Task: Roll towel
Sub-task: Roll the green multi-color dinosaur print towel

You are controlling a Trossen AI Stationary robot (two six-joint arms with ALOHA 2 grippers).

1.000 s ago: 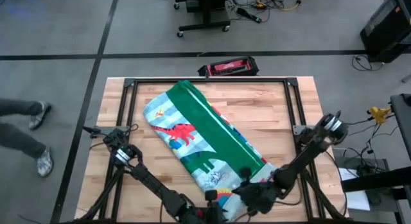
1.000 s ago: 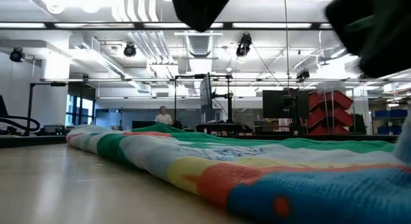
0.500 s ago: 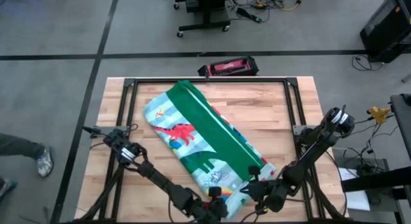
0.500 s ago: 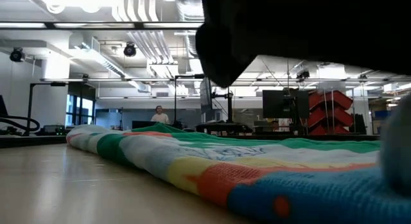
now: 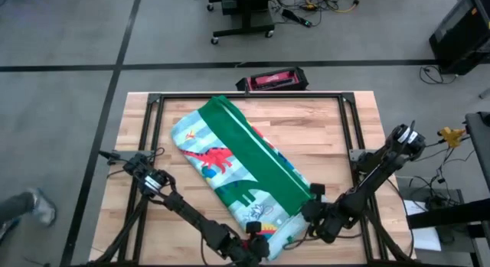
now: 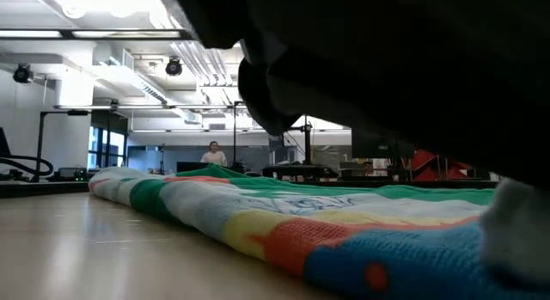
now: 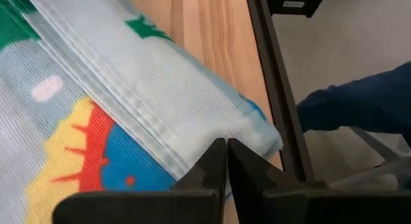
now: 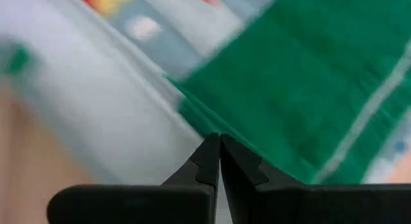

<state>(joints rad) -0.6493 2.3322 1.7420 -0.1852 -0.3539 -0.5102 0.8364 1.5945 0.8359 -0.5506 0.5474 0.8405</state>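
The towel (image 5: 237,167) lies folded in a long strip, slanting from the table's far left to its near right. Dinosaur print shows along its sides and a green band (image 5: 260,160) down the middle. In the low view the towel (image 6: 301,223) rests flat on the wood. My left gripper (image 5: 259,236) is at the strip's near end, shut on it. My right gripper (image 5: 314,196) is shut with its tips (image 8: 219,139) at the near right corner of the green layer (image 8: 308,76). I cannot tell whether they touch it. My left gripper has its shut fingertips (image 7: 218,147) on the pale hemmed edge (image 7: 192,156) of the towel's near end, close to its corner (image 7: 273,137). The fingers slant down from the near side. One layer or several, I cannot tell. The towel lies flat on the table.
A black metal frame (image 5: 352,129) runs around the tabletop and passes close to the towel's corner (image 7: 276,89). A red and black box (image 5: 272,79) sits beyond the far edge. Bare wood (image 5: 321,137) lies right of the towel. A dark blue sleeve or leg (image 7: 359,102) shows beyond the frame.
My right gripper has moved from over the towel's near end toward the table's right edge and slightly farther away, turning as it went. It now stands at the corner of the green layer. The towel lies as before. My left gripper has kept its place at the near end.
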